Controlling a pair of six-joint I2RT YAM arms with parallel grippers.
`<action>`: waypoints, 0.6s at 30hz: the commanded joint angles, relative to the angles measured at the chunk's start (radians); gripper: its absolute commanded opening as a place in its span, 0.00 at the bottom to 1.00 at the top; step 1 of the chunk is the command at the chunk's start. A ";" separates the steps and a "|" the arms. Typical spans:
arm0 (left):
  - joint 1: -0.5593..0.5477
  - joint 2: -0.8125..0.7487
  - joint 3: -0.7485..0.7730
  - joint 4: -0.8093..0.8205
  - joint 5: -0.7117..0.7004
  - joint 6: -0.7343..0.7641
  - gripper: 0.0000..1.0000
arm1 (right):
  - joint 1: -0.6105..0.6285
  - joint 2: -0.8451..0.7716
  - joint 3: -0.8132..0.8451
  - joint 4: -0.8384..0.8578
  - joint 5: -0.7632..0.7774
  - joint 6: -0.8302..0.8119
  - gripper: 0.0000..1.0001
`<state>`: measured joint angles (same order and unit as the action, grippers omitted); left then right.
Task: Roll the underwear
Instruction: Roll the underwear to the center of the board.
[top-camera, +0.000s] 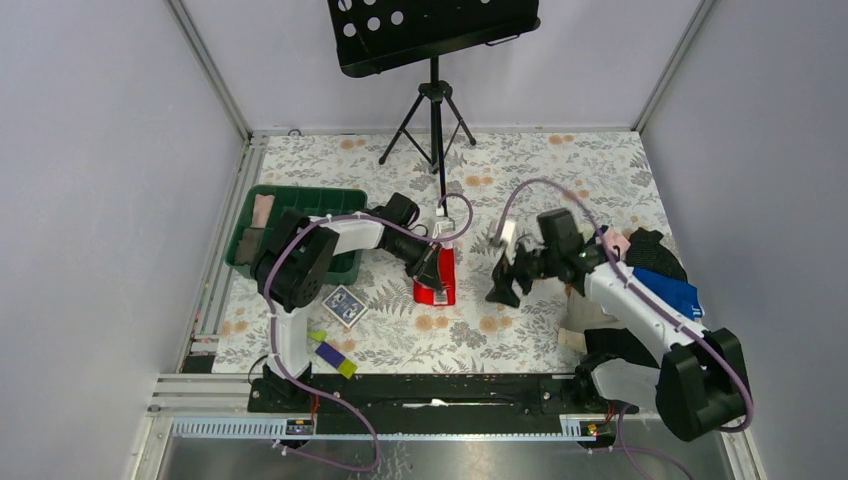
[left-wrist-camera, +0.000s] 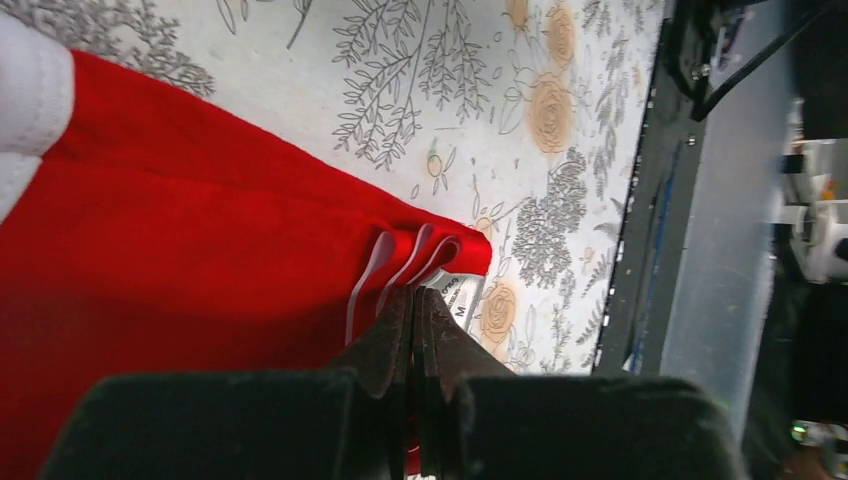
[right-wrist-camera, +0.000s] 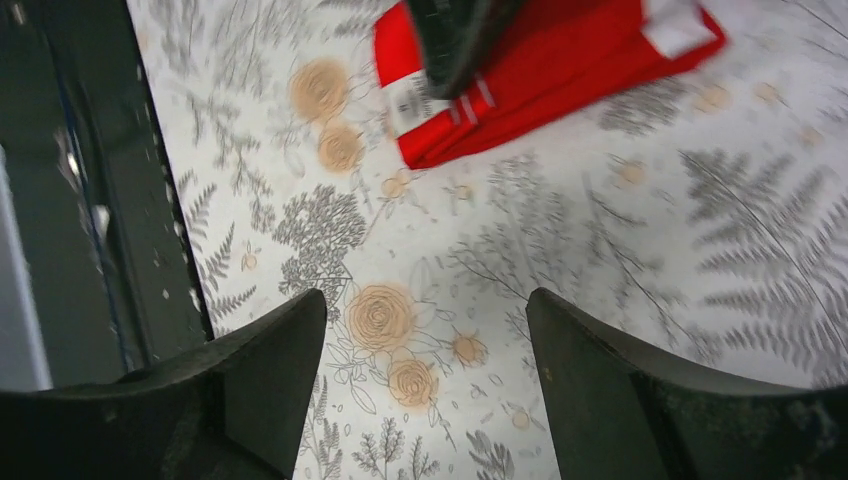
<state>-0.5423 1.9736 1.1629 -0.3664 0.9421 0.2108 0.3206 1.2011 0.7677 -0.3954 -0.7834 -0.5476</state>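
Observation:
The red underwear (top-camera: 443, 292) lies folded into a narrow strip on the flowered table mat, mid-table. In the left wrist view it (left-wrist-camera: 200, 250) fills the left side, with its white trim (left-wrist-camera: 30, 90) at the top left and a white label (left-wrist-camera: 458, 298) at its near corner. My left gripper (left-wrist-camera: 415, 295) is shut, pinching the cloth's edge by the label; from above it (top-camera: 432, 272) sits on the strip. My right gripper (top-camera: 503, 285) is open and empty, just right of the underwear. Its fingers (right-wrist-camera: 290, 340) frame bare mat, with the underwear (right-wrist-camera: 560, 70) ahead.
A green bin (top-camera: 300, 205) with clothes stands at the left. A blue card box (top-camera: 343, 305) and purple and yellow-green blocks (top-camera: 333, 355) lie at the front left. A music stand (top-camera: 432, 100) rises behind. A pile of clothes (top-camera: 650, 262) with a blue garment (top-camera: 668, 290) lies at the right.

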 joint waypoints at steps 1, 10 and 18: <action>0.037 0.068 0.005 -0.011 0.132 -0.052 0.00 | 0.196 -0.063 -0.118 0.231 0.176 -0.233 0.79; 0.096 0.227 0.095 -0.042 0.183 -0.104 0.00 | 0.442 0.146 -0.125 0.460 0.216 -0.555 0.69; 0.096 0.265 0.125 -0.039 0.197 -0.129 0.00 | 0.495 0.315 -0.098 0.572 0.286 -0.666 0.63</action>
<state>-0.4511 2.1963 1.2655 -0.4416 1.2312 0.0502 0.7727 1.4754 0.6350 0.0563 -0.5434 -1.1194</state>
